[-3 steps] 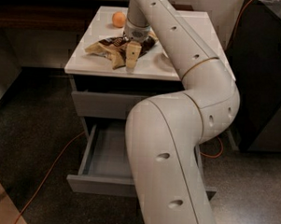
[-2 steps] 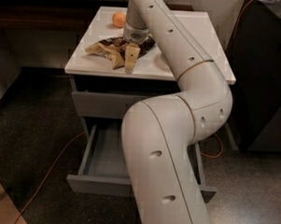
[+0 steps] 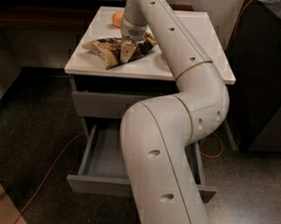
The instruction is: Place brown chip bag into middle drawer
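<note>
Pincer [image 3: 128, 48], its spread impossible to tell, sits on the brown chip bag [image 3: 102, 50] on the far tabletop [image 3: 189, 55], likely mid-grasp; next comes lifting it toward the open middle drawer [image 3: 106, 152], nearer and lower.

- One view only, set high behind the arm [image 3: 176, 148], facing forward and down.
- Arm close, fills the foreground; worktop [image 3: 199, 46] and open middle drawer [image 3: 99, 154] sit farther off, both in frame.
- Tool [image 3: 128, 48] at the far end, on the brown chip bag [image 3: 103, 50].

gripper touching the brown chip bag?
Yes. Camera view: gripper overlaps the brown chip bag on the cabinet top; the bag has changed shape at the fingers.
</note>
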Motion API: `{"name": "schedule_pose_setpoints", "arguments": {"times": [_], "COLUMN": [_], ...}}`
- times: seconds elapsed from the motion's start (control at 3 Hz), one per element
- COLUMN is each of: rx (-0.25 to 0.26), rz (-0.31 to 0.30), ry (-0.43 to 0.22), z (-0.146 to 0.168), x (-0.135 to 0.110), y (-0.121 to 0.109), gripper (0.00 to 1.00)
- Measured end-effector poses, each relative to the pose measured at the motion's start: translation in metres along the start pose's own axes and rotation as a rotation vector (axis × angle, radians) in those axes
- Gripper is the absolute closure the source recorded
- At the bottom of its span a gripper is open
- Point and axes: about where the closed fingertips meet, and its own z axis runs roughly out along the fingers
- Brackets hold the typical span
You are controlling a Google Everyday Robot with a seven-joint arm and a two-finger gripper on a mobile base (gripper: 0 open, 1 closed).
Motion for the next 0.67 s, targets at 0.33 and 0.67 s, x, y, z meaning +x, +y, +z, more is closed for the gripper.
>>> {"name": "schedule_pose_setpoints", "arguments": {"times": [0.33, 0.67], "rx": [-0.018, -0.037], "rz": [-0.049, -0.129], "ry": [-0.103, -0.193], "z": [-0.027, -0.06], "x": [-0.019, -0.04], "y": [0.013, 0.035], "gripper": [0.93, 1.0]}}
